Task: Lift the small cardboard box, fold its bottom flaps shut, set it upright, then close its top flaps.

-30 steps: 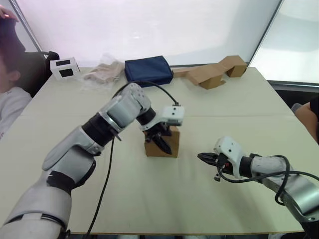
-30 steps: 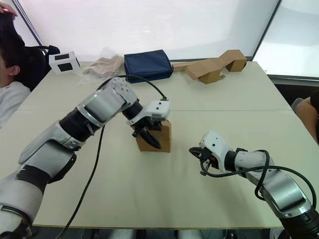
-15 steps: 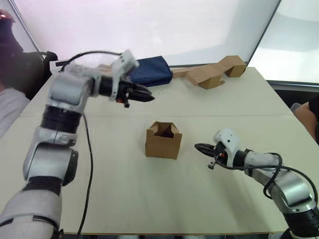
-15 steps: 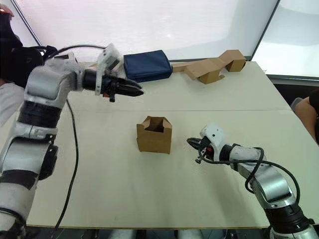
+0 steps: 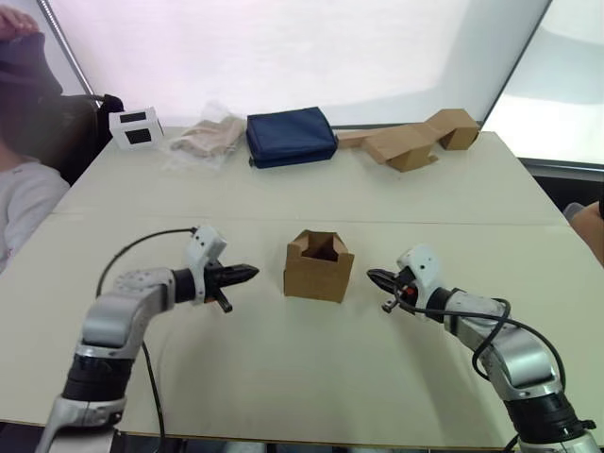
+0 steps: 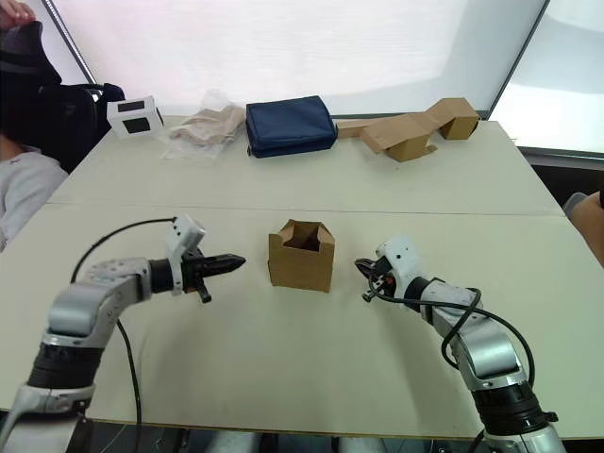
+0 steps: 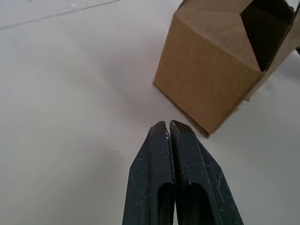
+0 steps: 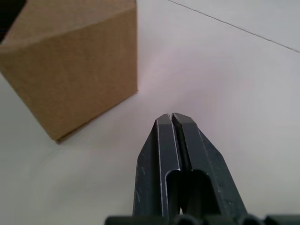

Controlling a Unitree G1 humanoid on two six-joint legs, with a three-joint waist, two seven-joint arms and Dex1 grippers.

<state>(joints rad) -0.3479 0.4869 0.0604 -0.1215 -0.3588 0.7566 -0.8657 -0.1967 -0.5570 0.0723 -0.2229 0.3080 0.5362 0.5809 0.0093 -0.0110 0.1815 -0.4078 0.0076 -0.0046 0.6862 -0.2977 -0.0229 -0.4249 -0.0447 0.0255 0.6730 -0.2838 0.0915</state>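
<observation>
The small cardboard box (image 5: 318, 269) stands upright in the middle of the table, with nothing holding it. Its top flaps (image 5: 304, 245) stand up around a dark opening. My left gripper (image 5: 247, 274) is shut and empty, low over the table a short way left of the box and pointing at it. On the box's other side, my right gripper (image 5: 375, 277) is also shut and empty, with a small gap to the box. The left wrist view has shut fingertips (image 7: 165, 127) just short of the box's lower corner (image 7: 206, 84). The right wrist view has shut fingertips (image 8: 165, 120) near the box's side wall (image 8: 75, 70).
Along the table's far edge lie a white device (image 5: 135, 127), a clear bag of beige stuff (image 5: 200, 142), a navy pouch (image 5: 291, 137) and longer bent cardboard pieces (image 5: 415, 143). A person (image 5: 24, 142) sits at the far left corner.
My left gripper left the box, swung up and back, then came down to the table left of the box while shutting. The right gripper stayed shut and edged toward the box.
</observation>
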